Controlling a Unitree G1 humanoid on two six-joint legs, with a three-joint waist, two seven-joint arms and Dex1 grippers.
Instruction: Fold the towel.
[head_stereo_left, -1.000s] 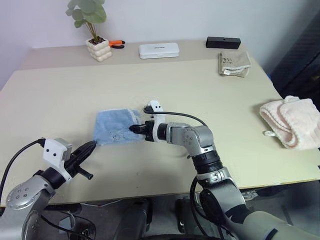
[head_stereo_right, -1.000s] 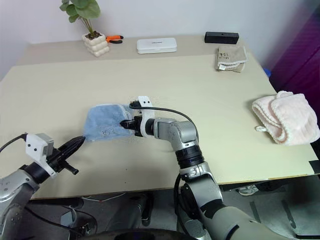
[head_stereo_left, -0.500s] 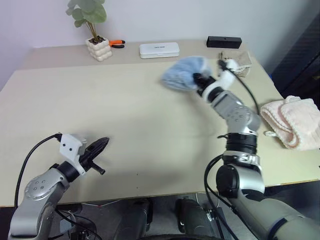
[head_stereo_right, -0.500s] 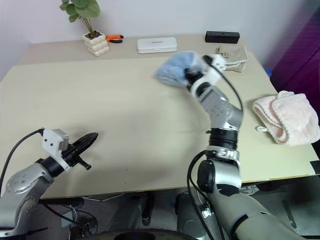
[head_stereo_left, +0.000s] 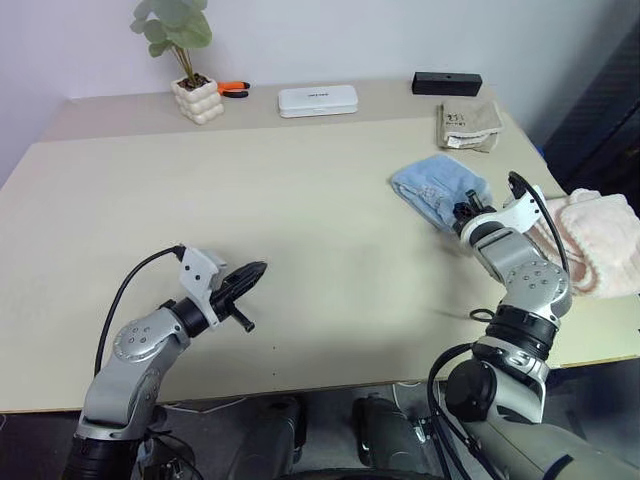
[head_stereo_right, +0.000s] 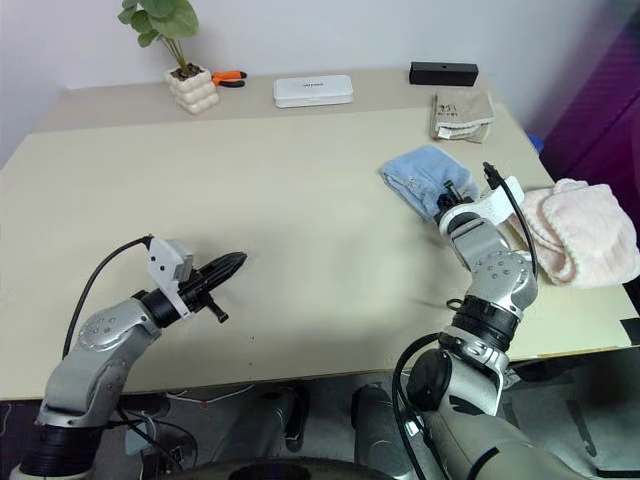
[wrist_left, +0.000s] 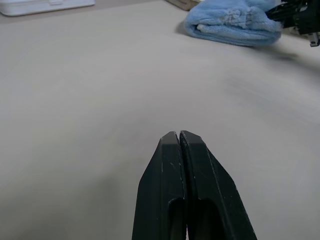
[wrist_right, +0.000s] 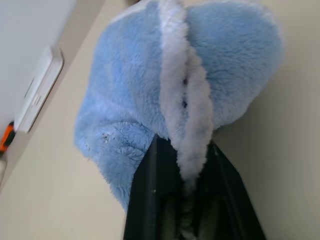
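The light blue towel (head_stereo_left: 436, 187) lies bunched in a soft folded heap on the right side of the table (head_stereo_left: 300, 230), toward the far edge, with its pale whitish trim running along the fold that faces the robot. The right gripper (head_stereo_left: 466, 213) sits at the near right end of that heap; in the right wrist view its two black fingers (wrist_right: 150, 200) stand a little apart with the trimmed edge of the towel between them, so the cloth is pinched there while the rest of it rests on the table. Just beyond the towel, near the far right corner, lies a beige folded cloth (head_stereo_left: 468, 125), and to the right, close beside the right arm, sits a pale pink fluffy towel (head_stereo_left: 590, 240). The left gripper (head_stereo_left: 255, 272) hovers over the bare near left part of the table, well apart from the towel, its fingers (wrist_left: 172, 165) pressed flat together and holding nothing. Along the far edge stand a small potted plant (head_stereo_left: 185, 60) in a white pot, an orange-handled tool (head_stereo_left: 233, 88) just beside it, a flat white case (head_stereo_left: 318, 100) and a black box (head_stereo_left: 446, 84).
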